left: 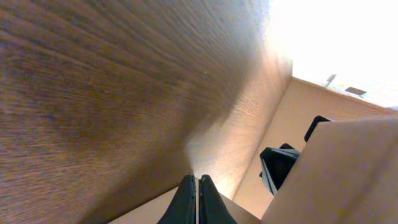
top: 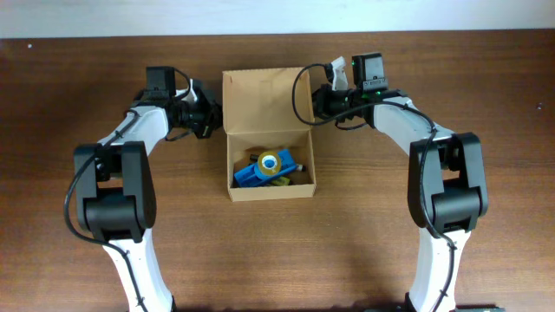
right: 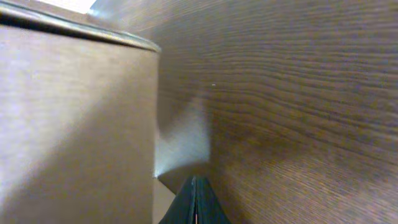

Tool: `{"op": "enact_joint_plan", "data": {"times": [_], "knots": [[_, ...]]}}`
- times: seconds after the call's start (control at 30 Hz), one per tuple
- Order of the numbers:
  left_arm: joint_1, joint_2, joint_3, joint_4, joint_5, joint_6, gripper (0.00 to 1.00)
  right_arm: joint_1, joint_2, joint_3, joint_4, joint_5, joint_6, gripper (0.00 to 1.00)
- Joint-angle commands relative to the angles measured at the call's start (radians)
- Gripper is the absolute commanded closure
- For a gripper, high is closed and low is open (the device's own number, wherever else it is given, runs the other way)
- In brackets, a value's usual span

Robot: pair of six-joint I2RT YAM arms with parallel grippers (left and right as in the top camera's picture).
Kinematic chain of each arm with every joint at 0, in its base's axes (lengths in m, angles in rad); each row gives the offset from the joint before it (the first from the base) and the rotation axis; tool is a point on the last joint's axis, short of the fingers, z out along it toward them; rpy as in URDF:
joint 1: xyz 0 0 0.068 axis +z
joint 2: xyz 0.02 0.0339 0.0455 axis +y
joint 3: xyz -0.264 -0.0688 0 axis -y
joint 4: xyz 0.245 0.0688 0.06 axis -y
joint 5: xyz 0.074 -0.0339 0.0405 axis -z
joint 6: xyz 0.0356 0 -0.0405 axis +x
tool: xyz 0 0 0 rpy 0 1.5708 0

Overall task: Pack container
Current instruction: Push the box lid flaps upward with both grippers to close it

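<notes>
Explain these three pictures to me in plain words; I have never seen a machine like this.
The top picture looks down on a wooden table from a fixed camera. Two white-and-black robot arms reach inward toward an open cardboard box. Inside it lie a blue object and a few smaller items I cannot identify. The other two pictures come from cameras on the arms' wrists. The left end effector and right end effector each appear as closed dark fingers beside the box's lid flap. Neither visibly holds anything.

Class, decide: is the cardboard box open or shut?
Open. The box has its lid flap folded back flat, and the blue item inside shows from above.
</notes>
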Motion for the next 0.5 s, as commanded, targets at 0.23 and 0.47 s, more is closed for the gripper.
{"op": "enact_joint_plan", "data": {"times": [0.23,0.47], "knots": [[0.017,0.007,0.103,0.005,0.127,0.117,0.98,-0.029,-0.042,0.021,0.018,-0.171,-0.212,0.97],[0.016,0.007,0.158,-0.01,0.204,0.154,0.98,-0.034,-0.122,0.021,0.013,-0.208,-0.238,0.97]]}}
